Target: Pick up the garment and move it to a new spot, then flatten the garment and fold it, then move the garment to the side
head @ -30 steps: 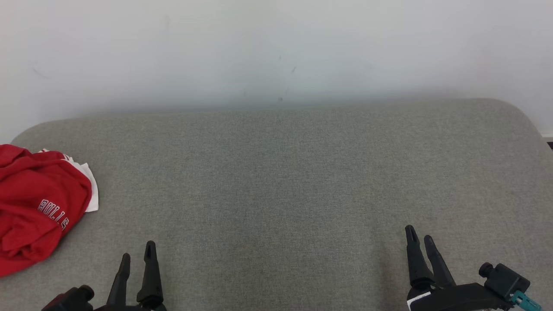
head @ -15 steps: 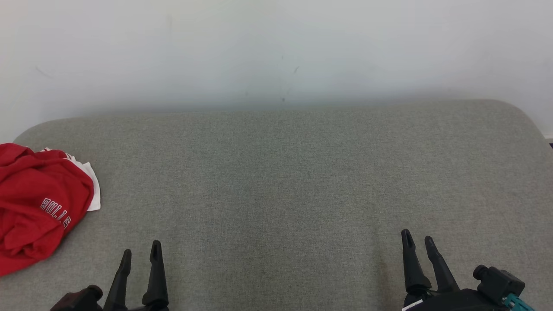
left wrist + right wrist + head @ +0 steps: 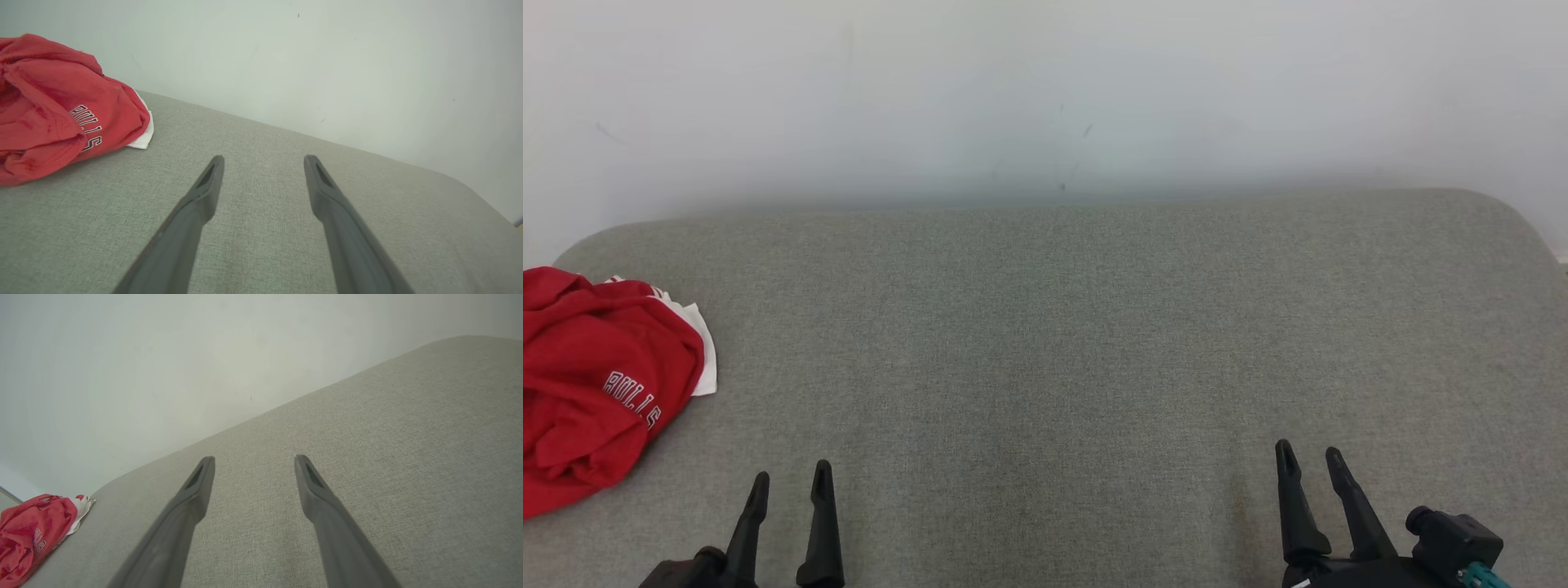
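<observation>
You've got the grey cushion w/ the red garment bunched at its far-left edge, long axis approx front-to-back, lettering slanting down-right, plus left gripper & right gripper at the near edge, both spread, empty.

The crumpled red fabric garment is found at the far left end of the broad grey upholstered surface, which is backed along its far edge by the plain white wall. The left gripper, with two long dark fingers, is placed over the near edge, to the right of the garment and apart from it. The right gripper, likewise two-fingered, is set over the near edge well to the right, the middle of the surface lying between the two.
</observation>
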{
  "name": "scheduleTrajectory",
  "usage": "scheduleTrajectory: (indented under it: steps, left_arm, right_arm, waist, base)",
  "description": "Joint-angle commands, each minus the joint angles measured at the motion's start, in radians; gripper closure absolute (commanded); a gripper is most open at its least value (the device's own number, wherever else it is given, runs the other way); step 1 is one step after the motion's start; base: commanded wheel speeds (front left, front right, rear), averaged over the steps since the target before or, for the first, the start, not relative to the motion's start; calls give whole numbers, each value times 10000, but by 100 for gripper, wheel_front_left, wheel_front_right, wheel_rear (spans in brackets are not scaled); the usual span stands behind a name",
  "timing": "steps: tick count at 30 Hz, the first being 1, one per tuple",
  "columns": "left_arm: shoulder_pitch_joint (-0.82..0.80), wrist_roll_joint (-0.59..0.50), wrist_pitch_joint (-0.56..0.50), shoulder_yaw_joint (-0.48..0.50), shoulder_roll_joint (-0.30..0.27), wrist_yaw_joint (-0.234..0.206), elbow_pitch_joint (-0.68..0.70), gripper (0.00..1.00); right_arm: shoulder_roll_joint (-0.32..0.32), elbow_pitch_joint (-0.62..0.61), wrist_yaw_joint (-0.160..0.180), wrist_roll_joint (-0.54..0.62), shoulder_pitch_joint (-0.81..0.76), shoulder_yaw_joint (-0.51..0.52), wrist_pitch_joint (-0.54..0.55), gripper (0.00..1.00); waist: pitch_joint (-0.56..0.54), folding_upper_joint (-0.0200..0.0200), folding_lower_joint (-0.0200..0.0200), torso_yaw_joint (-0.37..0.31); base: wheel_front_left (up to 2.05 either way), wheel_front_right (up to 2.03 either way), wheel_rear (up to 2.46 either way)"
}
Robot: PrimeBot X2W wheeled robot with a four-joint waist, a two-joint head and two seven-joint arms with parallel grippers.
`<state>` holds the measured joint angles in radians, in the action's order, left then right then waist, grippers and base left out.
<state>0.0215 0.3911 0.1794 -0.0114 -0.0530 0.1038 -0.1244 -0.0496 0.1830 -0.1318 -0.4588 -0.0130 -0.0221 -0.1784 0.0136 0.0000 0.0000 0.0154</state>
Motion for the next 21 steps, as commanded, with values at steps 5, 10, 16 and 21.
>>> scheduleTrajectory:
  steps: [5, 10, 16, 21]
  left_arm:
    - [156, -670, 183, 150, 13, 14, 94, 0]
    - [201, -1101, 303, 205, 24, 37, 59, 0]
    - [301, -1588, 426, 219, 33, 42, 47, 0]
    - [366, -1905, 521, 280, 33, -69, 67, 0]
  right_arm:
    - [-10, -70, 15, 680, -65, -32, -204, 0]
    - [-9, -48, 16, 1132, -105, 47, -305, 0]
    - [-9, -49, 17, 1624, -177, 96, -444, 0]
    - [-8, -42, 17, 1964, -235, 86, -542, 0]
  waist:
    - [5, 0, 0, -18]
    - [23, 0, 0, -28]
    - [25, 0, 0, -15]
    - [15, 0, 0, 3]
  base:
    - [0, 0, 0]
    - [0, 0, 0]
    - [0, 0, 0]
    - [0, 0, 0]
